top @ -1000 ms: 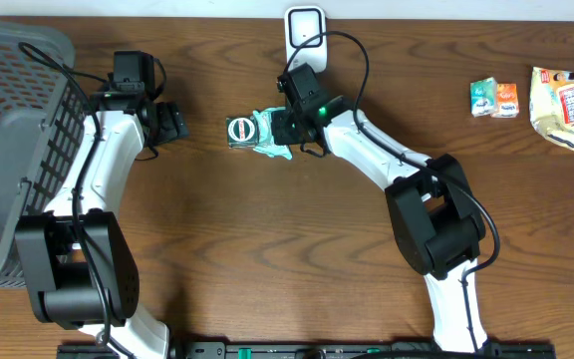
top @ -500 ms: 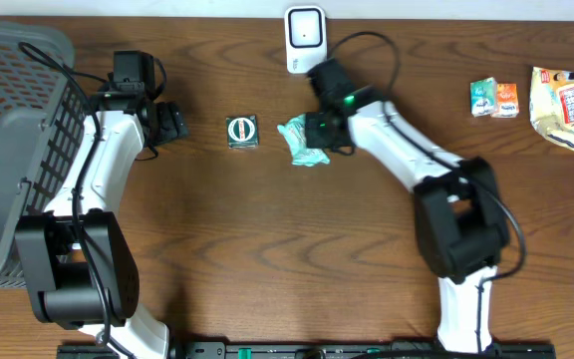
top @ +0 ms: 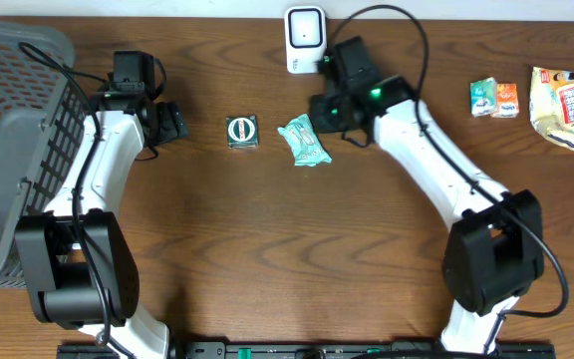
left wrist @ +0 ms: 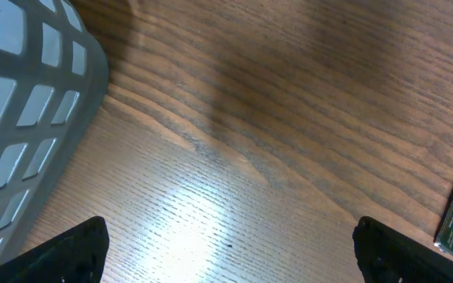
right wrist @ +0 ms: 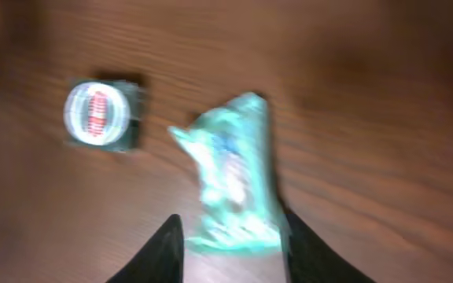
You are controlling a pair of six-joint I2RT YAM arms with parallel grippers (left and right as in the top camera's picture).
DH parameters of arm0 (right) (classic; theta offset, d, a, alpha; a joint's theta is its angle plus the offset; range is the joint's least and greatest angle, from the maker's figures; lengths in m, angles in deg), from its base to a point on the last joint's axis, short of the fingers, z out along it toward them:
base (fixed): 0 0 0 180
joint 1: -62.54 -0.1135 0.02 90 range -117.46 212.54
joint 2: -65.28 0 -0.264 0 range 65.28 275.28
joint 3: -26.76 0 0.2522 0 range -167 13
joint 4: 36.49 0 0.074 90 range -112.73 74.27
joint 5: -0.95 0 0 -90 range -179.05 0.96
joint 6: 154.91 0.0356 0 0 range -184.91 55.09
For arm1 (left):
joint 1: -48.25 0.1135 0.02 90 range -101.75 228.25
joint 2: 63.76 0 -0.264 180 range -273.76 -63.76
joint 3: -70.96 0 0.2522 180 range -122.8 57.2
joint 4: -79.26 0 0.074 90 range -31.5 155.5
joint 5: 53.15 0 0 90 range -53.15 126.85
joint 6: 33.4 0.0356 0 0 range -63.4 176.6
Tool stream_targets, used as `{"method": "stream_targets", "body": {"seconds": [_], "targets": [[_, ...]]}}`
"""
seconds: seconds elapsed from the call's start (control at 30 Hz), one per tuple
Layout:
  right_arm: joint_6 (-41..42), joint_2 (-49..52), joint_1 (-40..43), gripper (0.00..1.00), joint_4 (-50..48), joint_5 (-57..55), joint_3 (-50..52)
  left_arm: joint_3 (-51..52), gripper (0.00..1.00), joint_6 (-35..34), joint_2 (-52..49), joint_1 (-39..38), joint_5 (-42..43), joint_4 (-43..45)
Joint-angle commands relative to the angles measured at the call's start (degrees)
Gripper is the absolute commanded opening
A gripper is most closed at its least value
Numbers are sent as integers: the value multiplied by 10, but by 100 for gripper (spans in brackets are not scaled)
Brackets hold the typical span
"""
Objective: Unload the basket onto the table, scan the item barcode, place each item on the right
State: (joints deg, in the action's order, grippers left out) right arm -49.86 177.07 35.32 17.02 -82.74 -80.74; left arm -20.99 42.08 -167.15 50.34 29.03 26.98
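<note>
Nearest the robot on the wooden table (top: 267, 249), the teal snack packet (top: 304, 141) lies flat and crumpled, no barcode showing; just to its left, apart from it, sits a green box with a round label (top: 241, 131); the left gripper (top: 173, 122) hovers beyond that with its jaws wide apart and empty. The right gripper (top: 321, 109) hangs just past the packet's far end, jaws apart, clamped on nothing; its wrist view is blurred, with the packet's end lying between the fingertips (right wrist: 166, 250). At the far edge stands the white barcode scanner (top: 306, 27). I judge this the pick-up stage; next calls for closing on the packet, lifting it, and turning its barcode towards the scanner.
</note>
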Motion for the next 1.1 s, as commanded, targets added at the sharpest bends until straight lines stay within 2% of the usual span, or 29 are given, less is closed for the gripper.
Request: {"method": "stream_targets", "body": {"seconds": [0.0, 0.1, 0.27, 0.37, 0.5, 0.63, 0.8, 1.07], "targets": [[-44, 18, -38, 43, -29, -1, 1, 3, 98, 8, 0, 0, -3, 0], [-32, 52, -79, 48, -44, -113, 1, 3, 97, 8, 0, 0, -3, 0], [-19, 97, -109, 53, -55, -226, 1, 3, 98, 8, 0, 0, -3, 0], [-34, 123, -124, 55, -62, -316, 1, 3, 97, 8, 0, 0, -3, 0], [-72, 139, -137, 63, -70, -424, 1, 3, 98, 8, 0, 0, -3, 0], [-122, 140, -141, 61, -76, -412, 1, 3, 98, 8, 0, 0, -3, 0], [-122, 140, -141, 61, -68, -317, 4, 3, 98, 8, 0, 0, -3, 0], [-122, 142, -147, 60, -70, -313, 7, 3, 97, 8, 0, 0, -3, 0]]}}
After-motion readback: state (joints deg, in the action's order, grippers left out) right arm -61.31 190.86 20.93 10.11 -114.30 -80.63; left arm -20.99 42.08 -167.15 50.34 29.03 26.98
